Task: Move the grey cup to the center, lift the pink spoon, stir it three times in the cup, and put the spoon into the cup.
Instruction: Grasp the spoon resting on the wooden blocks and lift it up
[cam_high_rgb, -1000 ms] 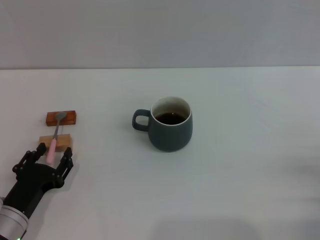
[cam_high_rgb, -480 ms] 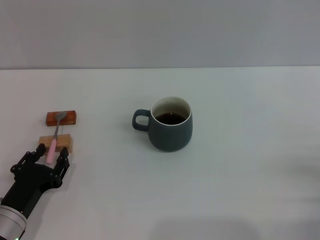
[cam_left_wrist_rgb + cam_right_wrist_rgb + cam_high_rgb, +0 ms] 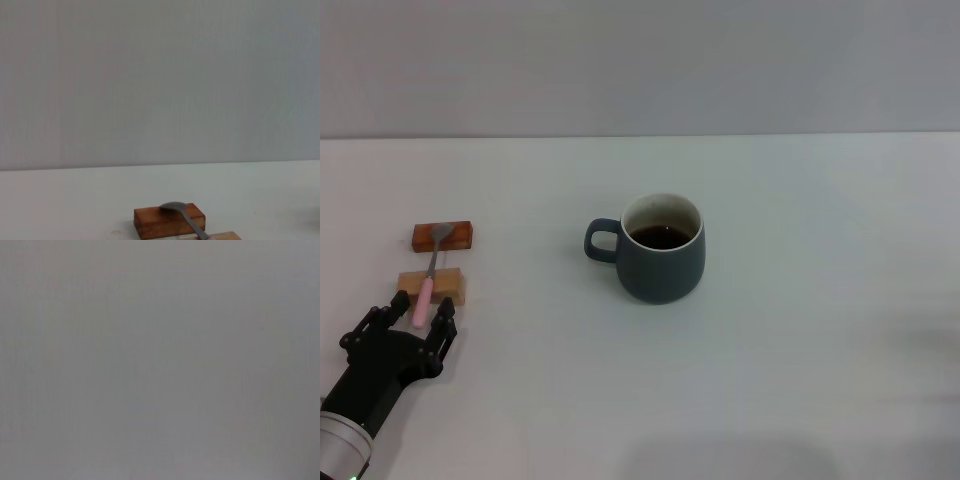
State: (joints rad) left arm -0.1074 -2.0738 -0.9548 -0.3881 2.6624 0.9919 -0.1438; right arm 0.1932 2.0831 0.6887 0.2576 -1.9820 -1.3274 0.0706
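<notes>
Showing nothing of the right gripper in any view; right wrist view filled with flat, featureless grey. Cutting off the left arm at the lower left corner of the head view, so only its forearm and black gripper are visible. Cropping the nearer, paler wooden block (image 3: 432, 286) at the edge of the left wrist view, leaving only a sliver of its top, with the left arm's own fingers out of sight there.

Reaching in from the lower left, low over the white table (image 3: 800, 380), forearm angled toward the blocks. Left gripper (image 3: 411, 316) pointing away from the robot, jaws spread apart, fingertips flanking the near end of the pink spoon (image 3: 426, 288) without clearly touching it; contact too fine to judge.

Lying across two blocks: grey metal bowl resting on the farther, darker wooden block (image 3: 169, 220), pink handle bridging down over the paler block, its end sitting between the open fingers.

Standing upright near the table's middle, well apart from the gripper and to its right: grey cup (image 3: 660, 250), handle turned toward the blocks, dark brown liquid inside.
</notes>
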